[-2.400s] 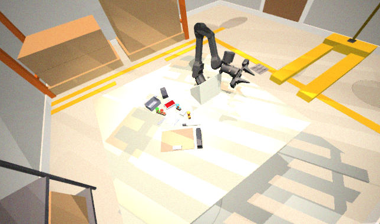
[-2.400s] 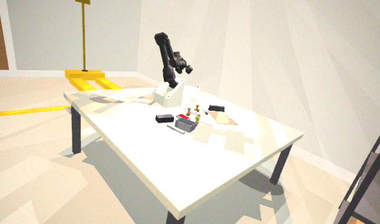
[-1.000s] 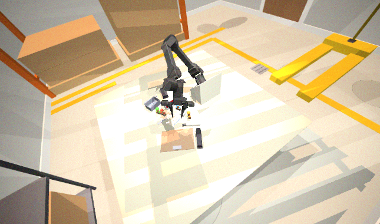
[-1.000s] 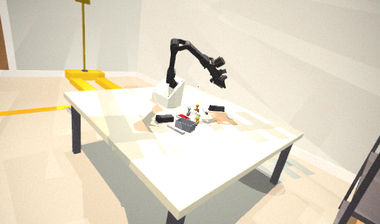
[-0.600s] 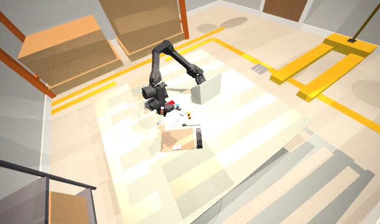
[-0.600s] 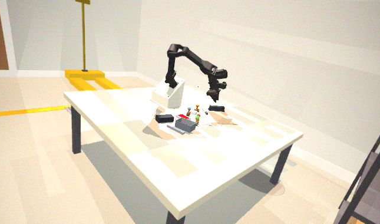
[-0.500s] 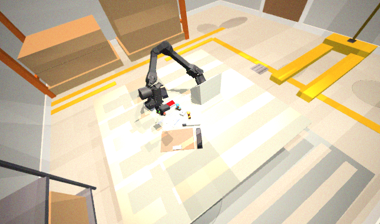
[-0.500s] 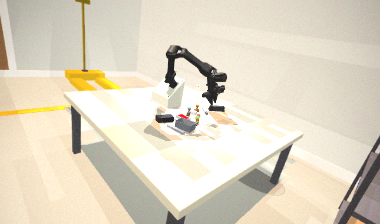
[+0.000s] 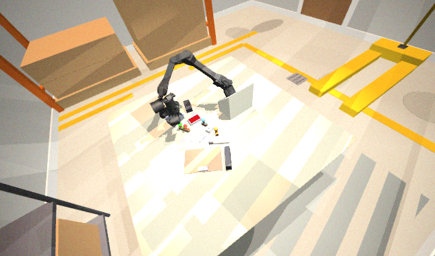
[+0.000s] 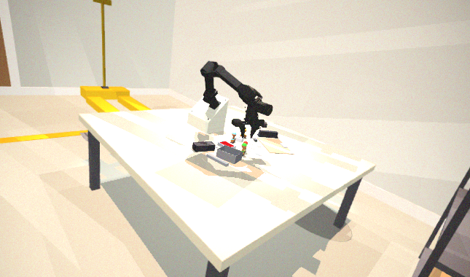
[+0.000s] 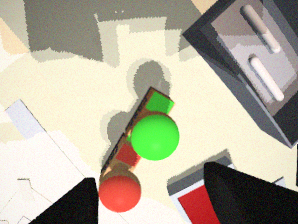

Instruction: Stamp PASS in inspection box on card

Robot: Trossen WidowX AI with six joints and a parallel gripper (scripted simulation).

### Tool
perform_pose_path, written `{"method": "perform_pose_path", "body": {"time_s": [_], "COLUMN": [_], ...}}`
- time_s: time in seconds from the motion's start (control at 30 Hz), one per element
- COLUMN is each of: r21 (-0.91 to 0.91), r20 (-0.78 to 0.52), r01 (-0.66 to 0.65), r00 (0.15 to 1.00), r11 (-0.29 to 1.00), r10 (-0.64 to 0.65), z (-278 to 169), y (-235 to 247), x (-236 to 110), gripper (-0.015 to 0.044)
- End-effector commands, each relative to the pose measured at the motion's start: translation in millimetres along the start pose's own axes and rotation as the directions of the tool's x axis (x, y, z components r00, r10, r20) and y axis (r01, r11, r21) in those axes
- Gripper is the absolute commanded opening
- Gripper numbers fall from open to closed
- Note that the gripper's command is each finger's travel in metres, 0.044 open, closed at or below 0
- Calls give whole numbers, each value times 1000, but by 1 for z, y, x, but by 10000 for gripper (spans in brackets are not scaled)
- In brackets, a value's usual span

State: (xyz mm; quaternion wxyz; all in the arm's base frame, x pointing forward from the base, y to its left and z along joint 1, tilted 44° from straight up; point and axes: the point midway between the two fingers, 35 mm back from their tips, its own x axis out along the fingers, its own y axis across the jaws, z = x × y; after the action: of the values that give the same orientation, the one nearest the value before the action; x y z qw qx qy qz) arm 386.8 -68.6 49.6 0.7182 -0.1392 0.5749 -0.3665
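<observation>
I am hovering my half-open, empty claw above the green-knobbed stamp, upright just ahead between my fingertips, the red-knobbed stamp beside it, aligning to grasp.

A green-knobbed stamp stands beside a red-knobbed stamp on the white table, between the grey open bin and white card.
</observation>
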Motion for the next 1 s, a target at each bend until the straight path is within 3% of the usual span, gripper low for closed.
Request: {"method": "perform_pose_path", "body": {"time_s": [0.0,0.97], "r21": [24,24], "r20": [-2,-2], "r01": [12,12], "r00": [1000,1000], "r11": [1000,1000], "r10": [-12,-12], "z": [3,4], "y": [-7,-6], "x": [0,43], "gripper": [226,226]}}
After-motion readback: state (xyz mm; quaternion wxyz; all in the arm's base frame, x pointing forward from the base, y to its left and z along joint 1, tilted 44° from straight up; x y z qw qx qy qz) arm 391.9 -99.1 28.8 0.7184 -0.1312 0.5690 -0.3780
